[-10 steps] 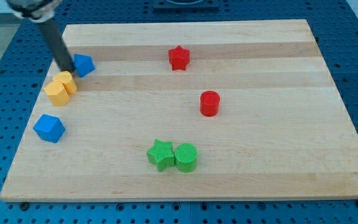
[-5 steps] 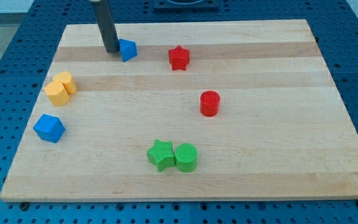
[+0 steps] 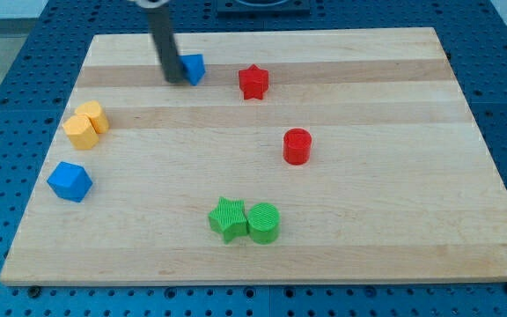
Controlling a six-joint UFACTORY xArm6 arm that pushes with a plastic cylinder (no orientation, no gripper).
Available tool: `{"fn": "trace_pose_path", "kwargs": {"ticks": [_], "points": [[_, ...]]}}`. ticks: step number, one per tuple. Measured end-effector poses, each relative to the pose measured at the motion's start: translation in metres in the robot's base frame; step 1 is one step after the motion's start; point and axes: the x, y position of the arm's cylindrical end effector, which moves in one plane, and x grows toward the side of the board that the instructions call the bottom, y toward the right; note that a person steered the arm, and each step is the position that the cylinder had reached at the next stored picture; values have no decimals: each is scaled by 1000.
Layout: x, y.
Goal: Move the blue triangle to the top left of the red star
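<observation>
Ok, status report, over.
My tip against blue triangle's left side. Triangle left of red star, slightly higher, gap between. Nothing in the way.

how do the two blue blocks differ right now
The blue triangle sits near the view's top, left of the red star; the blue cube-like block sits at the view's left edge, below the yellow blocks. My tip is right against the triangle's left side; the other blue block stands alone, untouched. The triangle looks smaller. Both share the same blue.
</observation>
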Motion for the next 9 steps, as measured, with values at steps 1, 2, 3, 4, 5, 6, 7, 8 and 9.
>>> {"fn": "trace_pose_path", "kwargs": {"ticks": [1, 2, 3, 4, 5, 6, 7, 8, 9], "points": [[-9, 22], [-9, 12], [-28, 34], [-39, 38], [-21, 24], [-10, 44], [-10, 59], [-32, 62], [-60, 54]]}}
